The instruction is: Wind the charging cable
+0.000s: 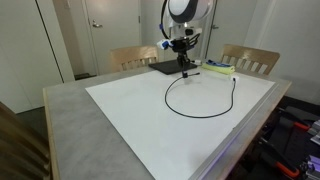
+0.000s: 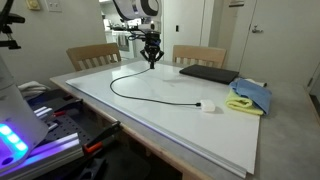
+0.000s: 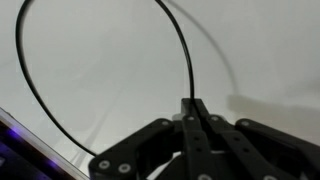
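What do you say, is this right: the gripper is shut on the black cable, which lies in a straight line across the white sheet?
Not quite. The gripper is shut on the cable, but the cable does not lie straight: it curves in a wide open loop on the white sheet, as both exterior views show.

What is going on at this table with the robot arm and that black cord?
The robot's gripper is pinched shut on the charging cable, near the far side of the table. The rest of the cable lies in one loose, open loop on the white sheet, with its plug in the white charger block beside the cloths. It is not yet wound up.
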`<move>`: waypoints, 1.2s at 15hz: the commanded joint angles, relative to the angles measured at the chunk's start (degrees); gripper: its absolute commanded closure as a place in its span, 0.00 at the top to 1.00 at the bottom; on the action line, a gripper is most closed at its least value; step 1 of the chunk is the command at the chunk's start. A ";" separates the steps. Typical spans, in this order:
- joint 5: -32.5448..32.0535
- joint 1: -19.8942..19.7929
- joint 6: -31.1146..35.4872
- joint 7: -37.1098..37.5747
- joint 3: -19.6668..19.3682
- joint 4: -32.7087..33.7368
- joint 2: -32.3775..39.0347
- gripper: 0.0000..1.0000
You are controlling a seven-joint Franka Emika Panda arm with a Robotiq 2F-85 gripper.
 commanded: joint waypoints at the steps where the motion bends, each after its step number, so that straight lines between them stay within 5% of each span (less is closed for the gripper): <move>1: 4.52 -2.01 5.62 4.80 1.12 -5.88 -3.13 0.01; 2: 1.77 -1.37 2.05 3.44 0.68 -1.52 -0.26 0.04; 7: 3.08 -1.61 3.90 5.03 0.87 -3.58 -1.31 0.04; 13: 2.70 -0.03 4.45 25.14 -1.44 -4.78 -0.24 0.01; 14: 10.54 8.39 4.58 20.66 -12.20 -4.75 0.66 0.01; 18: 22.74 16.76 5.73 19.84 -23.14 -6.60 3.03 0.01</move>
